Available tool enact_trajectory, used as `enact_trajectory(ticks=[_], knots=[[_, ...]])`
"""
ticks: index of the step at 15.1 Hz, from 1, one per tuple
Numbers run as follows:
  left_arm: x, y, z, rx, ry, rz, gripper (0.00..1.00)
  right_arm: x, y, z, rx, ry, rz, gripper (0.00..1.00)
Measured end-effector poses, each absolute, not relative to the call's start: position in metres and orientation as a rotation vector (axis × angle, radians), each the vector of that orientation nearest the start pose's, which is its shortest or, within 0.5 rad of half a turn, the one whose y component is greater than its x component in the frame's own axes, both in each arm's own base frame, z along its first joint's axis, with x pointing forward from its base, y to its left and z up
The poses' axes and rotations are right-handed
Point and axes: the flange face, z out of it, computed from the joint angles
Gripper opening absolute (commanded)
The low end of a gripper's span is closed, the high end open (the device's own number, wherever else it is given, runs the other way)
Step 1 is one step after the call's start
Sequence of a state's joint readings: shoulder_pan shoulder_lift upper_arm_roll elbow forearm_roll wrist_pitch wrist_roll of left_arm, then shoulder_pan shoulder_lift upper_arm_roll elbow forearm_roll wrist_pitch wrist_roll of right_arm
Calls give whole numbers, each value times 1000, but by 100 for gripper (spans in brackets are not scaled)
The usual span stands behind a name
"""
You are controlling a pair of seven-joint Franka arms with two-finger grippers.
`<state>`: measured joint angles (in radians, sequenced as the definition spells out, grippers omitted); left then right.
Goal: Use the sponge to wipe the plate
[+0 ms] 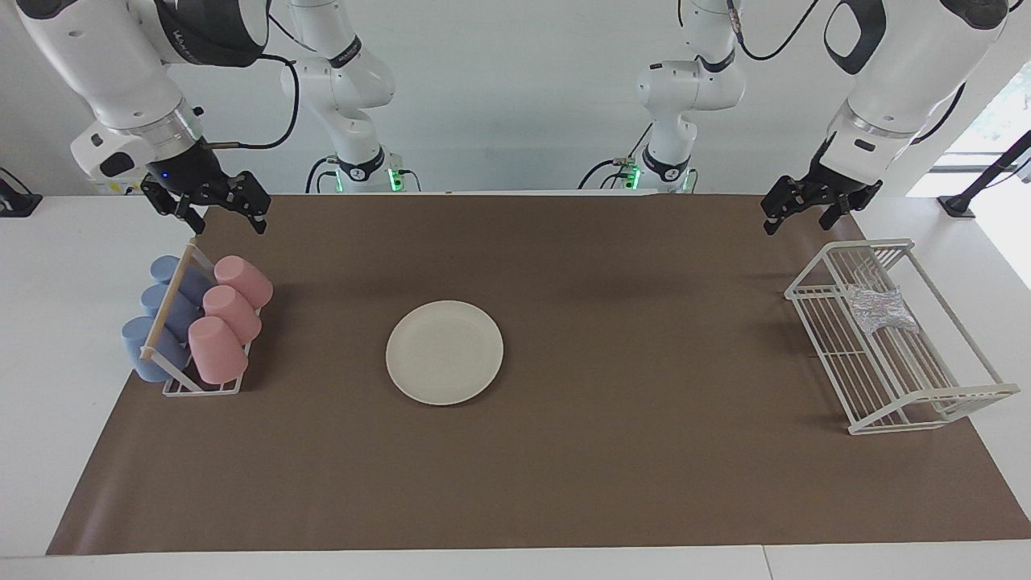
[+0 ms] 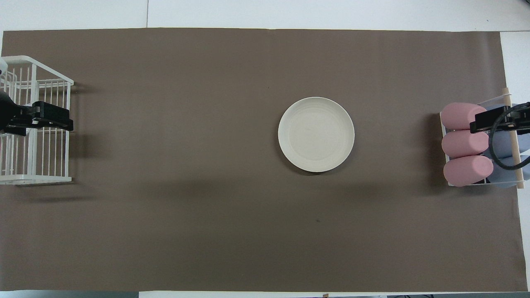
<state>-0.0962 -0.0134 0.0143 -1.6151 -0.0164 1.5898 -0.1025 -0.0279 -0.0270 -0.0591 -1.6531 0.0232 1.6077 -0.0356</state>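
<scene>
The cream-white plate [image 1: 445, 352] [image 2: 316, 134] lies bare on the brown mat, near the middle of the table. The silvery glittery sponge [image 1: 882, 310] lies in a white wire basket [image 1: 926, 395] [image 2: 33, 178] at the left arm's end of the table. It hardly shows in the overhead view. My left gripper [image 1: 801, 221] [image 2: 62, 120] hangs open and empty in the air near the basket. My right gripper [image 1: 225, 224] [image 2: 480, 122] hangs open and empty over the cup rack.
A rack [image 1: 201, 387] [image 2: 511, 136] with three pink cups [image 1: 229, 318] [image 2: 466, 145] and blue cups [image 1: 157, 322] stands at the right arm's end of the table. The brown mat [image 1: 564, 467] [image 2: 207, 207] covers most of the table.
</scene>
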Motion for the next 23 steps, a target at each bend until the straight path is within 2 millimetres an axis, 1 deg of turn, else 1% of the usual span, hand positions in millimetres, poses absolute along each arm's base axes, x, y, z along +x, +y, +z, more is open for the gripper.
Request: enact_trajectory(ticks=[2, 5, 6, 11, 12, 14, 16, 18, 20, 22, 23], knots=[[550, -47, 612, -3157, -33, 19, 100, 547, -41, 604, -3116, 64, 23, 100], [550, -47, 612, -3157, -34, 14, 100, 548, -24, 605, -3118, 11, 20, 100], [550, -47, 612, -3157, -34, 12, 100, 548, -21, 605, -3118, 4, 20, 100], [550, -45, 612, -3155, -38, 11, 100, 548, -22, 605, -3119, 10, 19, 100], [551, -43, 610, -3140, -37, 9, 100, 548, -22, 605, -3119, 27, 19, 100], [553, -37, 601, -3049, -27, -1, 100, 548, -23, 605, -3118, 89, 20, 100], [555, -39, 582, -2927, -23, -17, 100, 547, -26, 604, -3111, 231, 23, 100], [561, -47, 554, -2794, -1, -32, 100, 547, -27, 604, -3092, 421, 32, 100], [573, -55, 519, -2668, 26, -41, 100, 547, -25, 603, -3072, 554, 38, 100], [591, -59, 480, -2549, 56, -50, 100, 546, -23, 600, -3061, 621, 54, 100], [598, -59, 465, -2496, 83, -50, 100, 544, -23, 597, -3056, 651, 68, 100]])
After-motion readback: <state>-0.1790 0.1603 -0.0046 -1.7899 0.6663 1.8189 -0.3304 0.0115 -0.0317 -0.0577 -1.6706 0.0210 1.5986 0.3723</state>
